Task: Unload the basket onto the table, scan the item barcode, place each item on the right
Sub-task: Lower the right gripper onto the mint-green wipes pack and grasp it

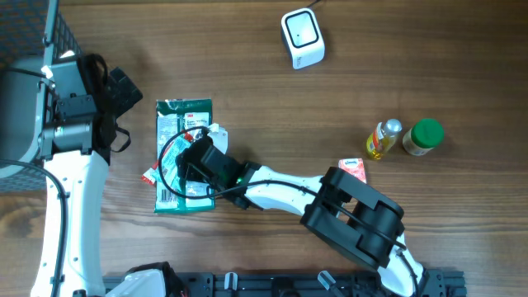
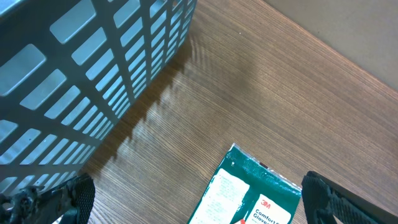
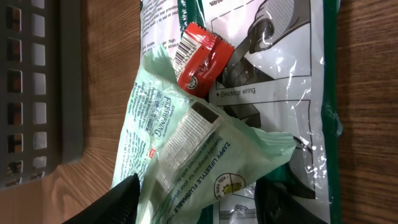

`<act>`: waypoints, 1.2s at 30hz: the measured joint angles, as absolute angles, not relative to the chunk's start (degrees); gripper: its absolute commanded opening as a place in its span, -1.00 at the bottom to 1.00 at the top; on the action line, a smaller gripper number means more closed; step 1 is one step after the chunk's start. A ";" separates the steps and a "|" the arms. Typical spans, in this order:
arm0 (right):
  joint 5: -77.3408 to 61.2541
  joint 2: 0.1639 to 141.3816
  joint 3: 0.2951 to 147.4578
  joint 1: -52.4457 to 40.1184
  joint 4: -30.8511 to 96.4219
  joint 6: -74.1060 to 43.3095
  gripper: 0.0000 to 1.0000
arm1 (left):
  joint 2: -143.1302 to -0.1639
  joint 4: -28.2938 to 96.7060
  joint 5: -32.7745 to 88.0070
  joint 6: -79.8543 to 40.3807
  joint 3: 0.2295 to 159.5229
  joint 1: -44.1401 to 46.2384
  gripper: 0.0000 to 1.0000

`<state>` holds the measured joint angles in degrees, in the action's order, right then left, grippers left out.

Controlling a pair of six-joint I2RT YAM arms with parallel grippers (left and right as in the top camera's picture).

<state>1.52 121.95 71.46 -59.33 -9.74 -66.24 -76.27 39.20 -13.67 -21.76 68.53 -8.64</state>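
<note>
Left of the table's [image 1: 247, 82] middle, from where I stood, the right gripper [image 1: 191, 165] hung low over a green and clear glove package [image 1: 183, 115] that lay flat on the wood. On top of that package sat a pale green wipes pack [image 3: 186, 143], crumpled, with its printed label facing up. Beside its far end lay a small red packet [image 3: 202, 59], touching it, with a barcode strip showing along one edge. The right gripper's two fingers [image 3: 118, 202] stood partway apart on either side of the wipes pack. One finger was against its edge, but I could not tell whether the pack was really pinched or only straddled.

The white scanner [image 1: 303, 37] stood at the far edge of the table, well apart from the pack and the arm.

Over on the left, the left gripper [image 1: 115, 87] hovered near the grey basket [image 2: 93, 62] with its fingers [image 2: 348, 199] spread as wide as they went and nothing between them. Below it, only bare wood and the top corner of the glove package showed.

On the right side stood a yellow bottle [image 1: 384, 139] and a green-lidded jar [image 1: 423, 138] just beside each other, with a small pink box [image 1: 353, 169] near them.
</note>
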 measured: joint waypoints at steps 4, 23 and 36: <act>1.50 121.95 71.46 -59.33 -9.54 -66.41 0.01 | -76.27 39.20 -13.67 -21.76 68.53 -8.64 1.00; 0.56 121.95 71.48 -59.33 -8.82 -67.40 -0.70 | -76.27 39.20 -13.67 -21.76 68.53 -8.64 1.00; 0.43 121.95 71.48 -59.33 -9.30 -67.85 -0.91 | -76.27 39.20 -13.67 -21.76 68.53 -8.64 1.00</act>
